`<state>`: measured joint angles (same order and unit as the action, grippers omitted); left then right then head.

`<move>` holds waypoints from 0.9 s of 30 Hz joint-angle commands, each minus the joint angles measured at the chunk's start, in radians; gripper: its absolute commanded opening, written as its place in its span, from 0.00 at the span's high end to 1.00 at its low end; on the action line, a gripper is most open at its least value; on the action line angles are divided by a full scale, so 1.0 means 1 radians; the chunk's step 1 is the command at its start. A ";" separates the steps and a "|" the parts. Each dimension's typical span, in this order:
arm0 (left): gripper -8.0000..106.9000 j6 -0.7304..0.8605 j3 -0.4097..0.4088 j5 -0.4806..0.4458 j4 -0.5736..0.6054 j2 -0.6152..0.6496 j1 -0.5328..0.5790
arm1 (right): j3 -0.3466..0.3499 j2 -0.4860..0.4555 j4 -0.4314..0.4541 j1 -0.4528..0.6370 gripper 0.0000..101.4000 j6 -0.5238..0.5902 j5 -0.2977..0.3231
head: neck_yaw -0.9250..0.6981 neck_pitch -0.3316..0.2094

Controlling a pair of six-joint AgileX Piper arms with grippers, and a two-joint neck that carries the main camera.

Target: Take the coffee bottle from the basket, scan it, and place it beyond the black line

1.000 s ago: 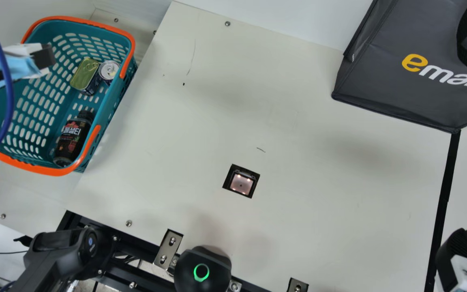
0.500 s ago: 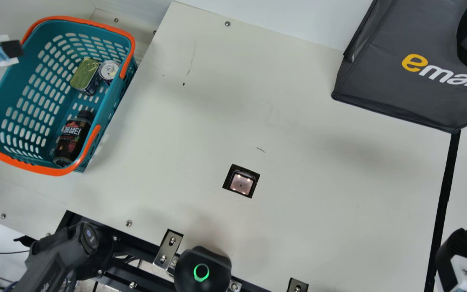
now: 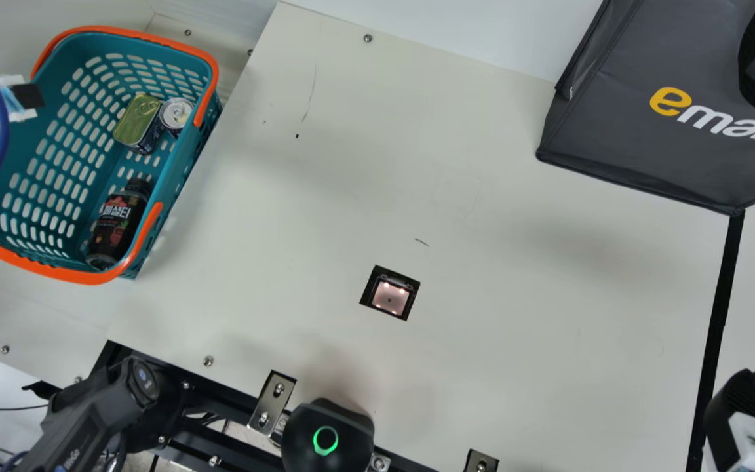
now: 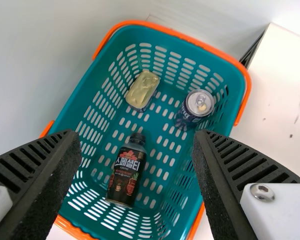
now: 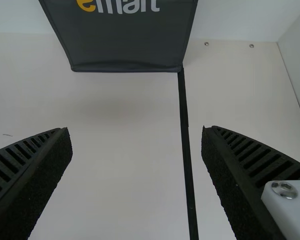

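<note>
A: What are you looking at in the basket point(image 3: 89, 276)?

B: You have teal plastic, perforated with rounded slots, and orange handles along its rim. Your coffee bottle point(image 4: 126, 172) lies inside on its side, dark and cylindrical, with a black cap and a label of white lettering under a red emblem. Toward the basket's other end you see a flat tin point(image 4: 143, 90) with rounded corners and a dull gold-green top, and near it an upright can point(image 4: 199, 106), dark-sided with a shiny silver lid.

A: And outside the basket?

B: The smooth cream table point(image 3: 482, 367) spreads to its right in your main view. Well apart from the basket, you find the square scanner window point(image 3: 390, 297) with its small glowing lights, and farther off still, the black line point(image 3: 717, 314) and a dark grey fabric bag point(image 3: 626, 124) (its strap looks like coarse webbing).

A: How do your arms stand?

B: Your left gripper point(image 3: 31, 96), partly covered in light blue, hangs at the basket's left side in the main view and points down into it. Its ribbed fingers point(image 4: 37, 175) are spread wide with nothing between them, above the bottle. Your right gripper point(image 3: 741, 403) is well apart from the basket, beside the black line, angled down at the table; it too is spread wide and empty.
</note>
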<state>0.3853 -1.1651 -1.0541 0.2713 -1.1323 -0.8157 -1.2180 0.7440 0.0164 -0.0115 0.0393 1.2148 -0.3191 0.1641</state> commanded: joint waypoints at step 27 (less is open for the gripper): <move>0.15 0.247 0.074 0.095 0.066 -0.209 -0.066 | 0.000 0.000 0.000 0.000 0.10 0.000 0.000 | -0.002 -0.026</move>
<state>0.6217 -1.0888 -0.9570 0.3365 -1.3306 -0.8811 -1.2180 0.7440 0.0164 -0.0115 0.0393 1.2148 -0.3175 0.1641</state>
